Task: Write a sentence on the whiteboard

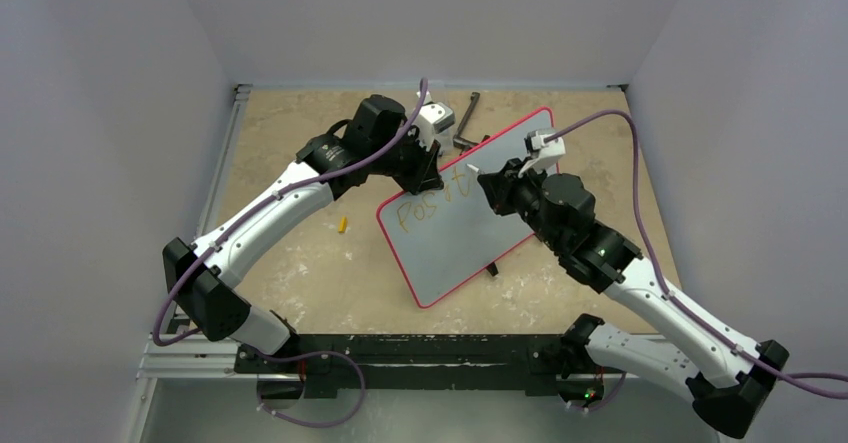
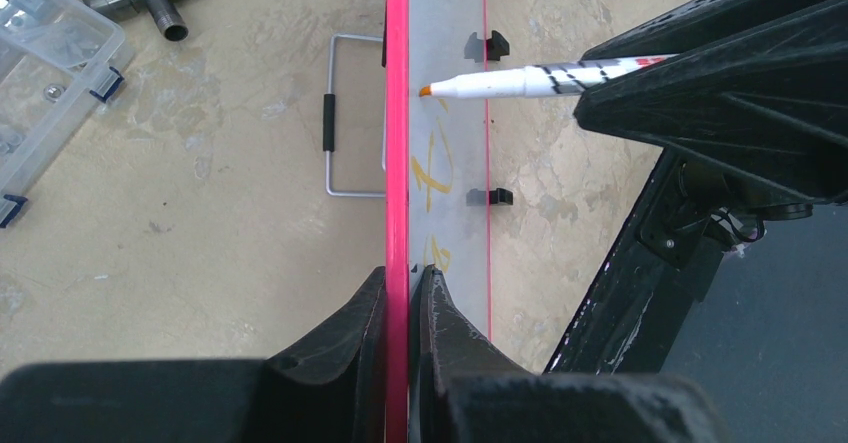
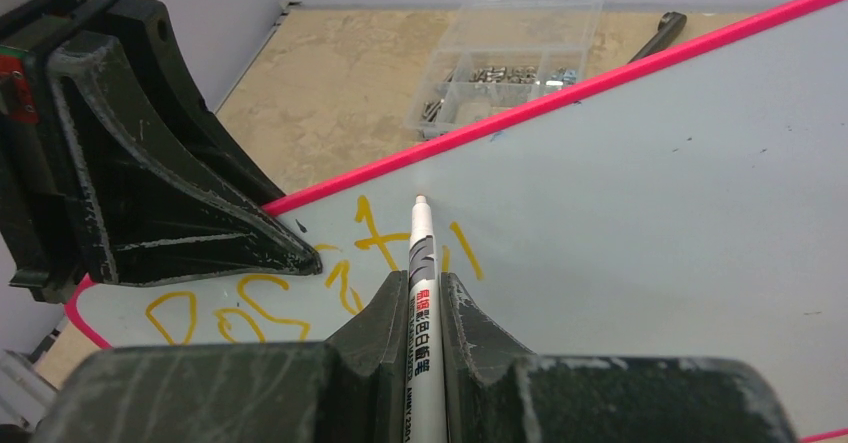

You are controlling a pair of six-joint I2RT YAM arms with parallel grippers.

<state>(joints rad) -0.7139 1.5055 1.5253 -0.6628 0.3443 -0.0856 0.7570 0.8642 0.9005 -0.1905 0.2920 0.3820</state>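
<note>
The whiteboard [image 1: 460, 248], white with a red-pink frame, stands tilted on the table. My left gripper [image 1: 425, 168] is shut on its upper edge; the frame [image 2: 397, 113] runs between the two fingers [image 2: 410, 273]. My right gripper [image 1: 490, 185] is shut on a white marker [image 3: 420, 253] with an orange tip [image 2: 428, 90]. The tip points at the board face [image 3: 650, 223], at or just off the surface. The sentence [image 3: 300, 283] in orange-yellow reads roughly "Positi", and the tip sits just past its last strokes.
A clear plastic compartment box [image 1: 435, 118] and a dark metal pipe fitting [image 1: 468, 123] lie behind the board. A small yellow piece [image 1: 342, 226] lies on the table left of the board. A wire handle [image 2: 345, 113] sticks out behind the frame. Grey walls enclose the table.
</note>
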